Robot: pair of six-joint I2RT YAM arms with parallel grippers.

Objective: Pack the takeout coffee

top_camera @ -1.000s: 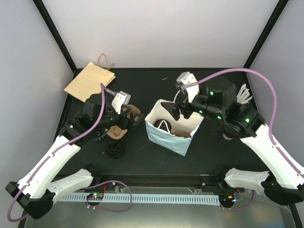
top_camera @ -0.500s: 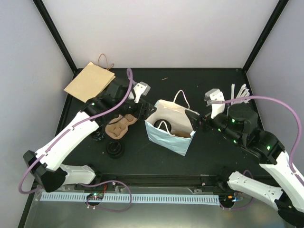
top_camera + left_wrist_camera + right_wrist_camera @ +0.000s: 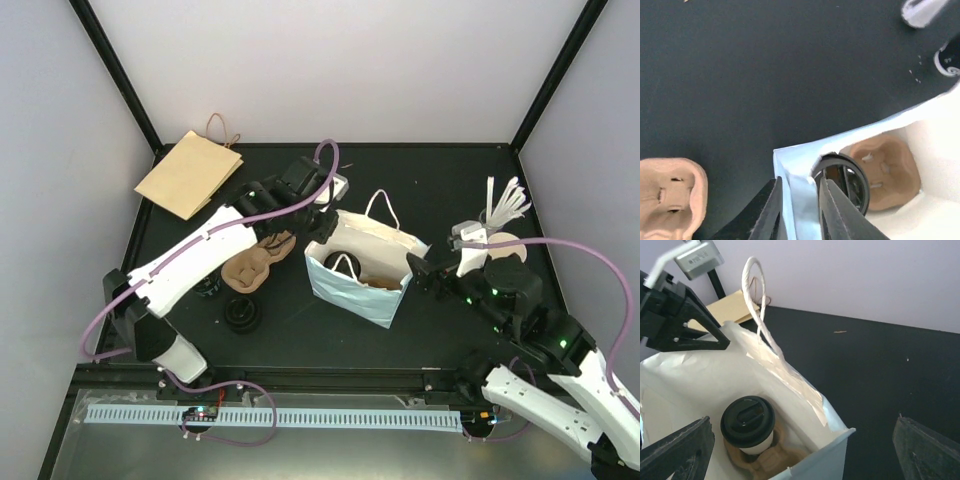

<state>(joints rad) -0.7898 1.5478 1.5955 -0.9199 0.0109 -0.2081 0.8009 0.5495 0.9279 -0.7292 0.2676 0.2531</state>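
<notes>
The takeout coffee (image 3: pixel 747 422), a small white cup with a black lid, stands in a pulp carrier (image 3: pixel 765 460) inside the white paper bag (image 3: pixel 355 290). My left gripper (image 3: pixel 322 232) is at the bag's back-left corner. In the left wrist view its jaws (image 3: pixel 799 180) straddle the bag's rim (image 3: pixel 805 155), one finger outside and one inside, pinching the paper fold. The cup's lid (image 3: pixel 842 182) sits just beyond the inner finger. My right gripper (image 3: pixel 425 270) hangs wide open by the bag's right side, holding nothing.
A second pulp carrier (image 3: pixel 250 268) lies left of the bag, with black lids (image 3: pixel 243 313) in front of it. A flat brown paper bag (image 3: pixel 190 172) lies at the back left. A white bundle (image 3: pixel 505 200) stands at the back right. The bag's rope handle (image 3: pixel 757 305) sticks up.
My left arm swung right from the loose pulp carrier to the bag's corner and closed its jaws on the rim. My right arm pulled back from over the bag, still open.
</notes>
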